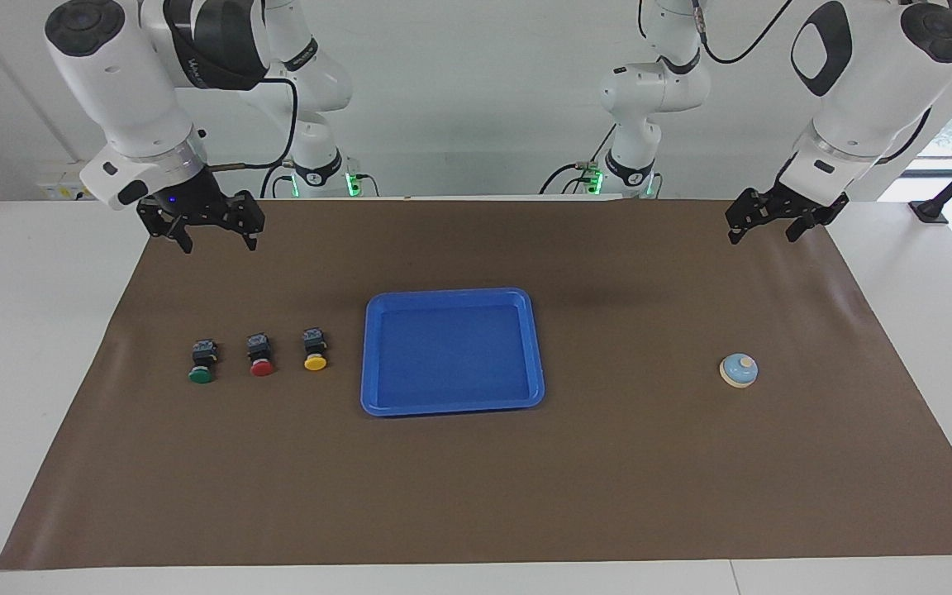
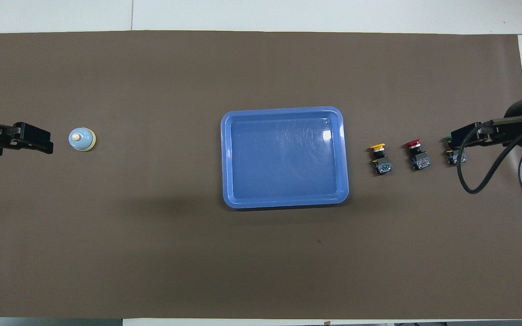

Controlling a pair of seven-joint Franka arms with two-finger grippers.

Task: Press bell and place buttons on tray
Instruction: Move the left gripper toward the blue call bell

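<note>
Both arms wait high: the left gripper [image 1: 769, 223] and right gripper [image 1: 211, 227] hang with fingers spread, holding nothing. The buttons [image 1: 262, 355] lie in a row beside the tray [image 1: 451, 402], caps pointing away from the robots. The bell [image 1: 739, 370] stands upright toward the left arm's end.

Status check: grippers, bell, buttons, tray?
Left gripper and right gripper open, raised. Bell unpressed. Green, red, yellow buttons beside empty tray. Nothing obstructing.
</note>
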